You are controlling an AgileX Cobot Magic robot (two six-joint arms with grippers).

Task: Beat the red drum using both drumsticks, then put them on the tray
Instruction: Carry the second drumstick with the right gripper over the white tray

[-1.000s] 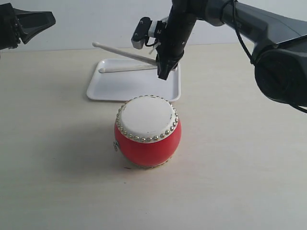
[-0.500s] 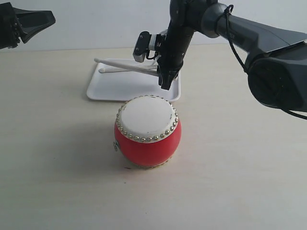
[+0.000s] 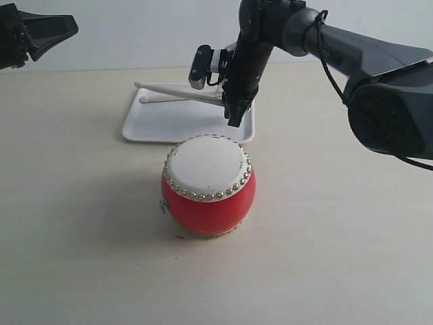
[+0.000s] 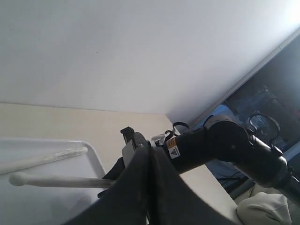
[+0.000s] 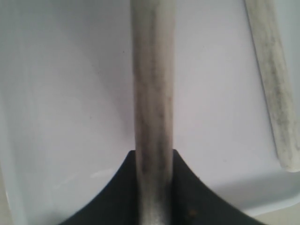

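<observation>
Lower than a second ago: right gripper [image 3: 233, 115] and its drumstick [image 3: 169, 91], which has dropped from above the tray's far rim to just over the tray [image 3: 155, 128]. Jaws clamped on the stick's butt end. Stick runs leftward, slightly tilted, rounded tip at the far left corner; contact with the tray cannot be told. Second drumstick [image 3: 157, 99] lies flat inside the tray, just beside the held one. Tray sits behind the red drum [image 3: 208, 203], near but apart. Drum upright on the table [image 3: 338, 237], head up. Left gripper [image 3: 71, 28] raised at far left, jaws pressed together, empty, well apart from the tray.
</observation>
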